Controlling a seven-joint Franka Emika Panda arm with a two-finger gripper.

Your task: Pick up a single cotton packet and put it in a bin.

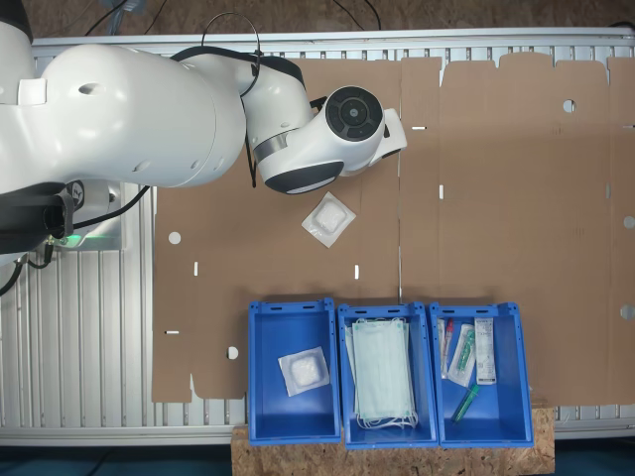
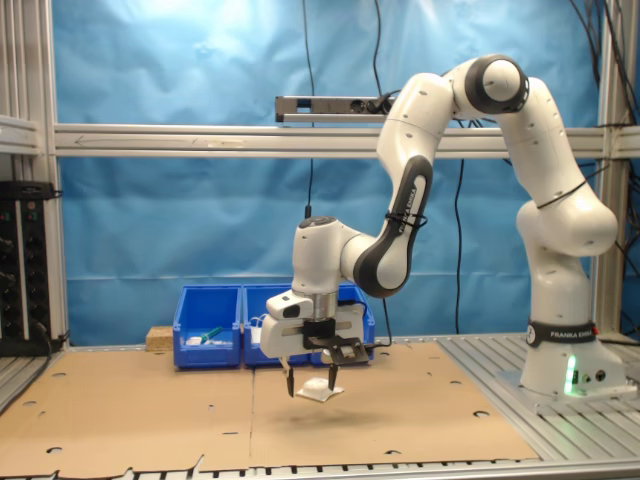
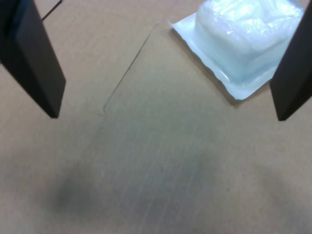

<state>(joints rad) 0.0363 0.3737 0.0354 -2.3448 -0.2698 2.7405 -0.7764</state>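
A cotton packet [image 1: 328, 219], square clear plastic over a white pad, lies on the brown cardboard just past my arm's wrist in the first exterior view. In the second exterior view my gripper [image 2: 311, 384] hangs open low over the cardboard, and the packet [image 2: 320, 393] lies by one fingertip. The wrist view has the dark fingers [image 3: 36, 68] wide apart, with the packet [image 3: 243, 39] beside one finger and bare cardboard midway in the gripper [image 3: 165, 114]. The bin [image 1: 260, 369], blue and open-topped, stands at the near edge and holds another cotton packet [image 1: 303, 372].
Two more blue bins stand beside it: the middle one [image 1: 346, 397] holds pale green masks [image 1: 381, 371], the end one [image 1: 514, 397] syringes and tubes [image 1: 466, 357]. A chipboard block [image 1: 541, 446] lies under the bins. Metal slats [image 1: 79, 337] border the cardboard.
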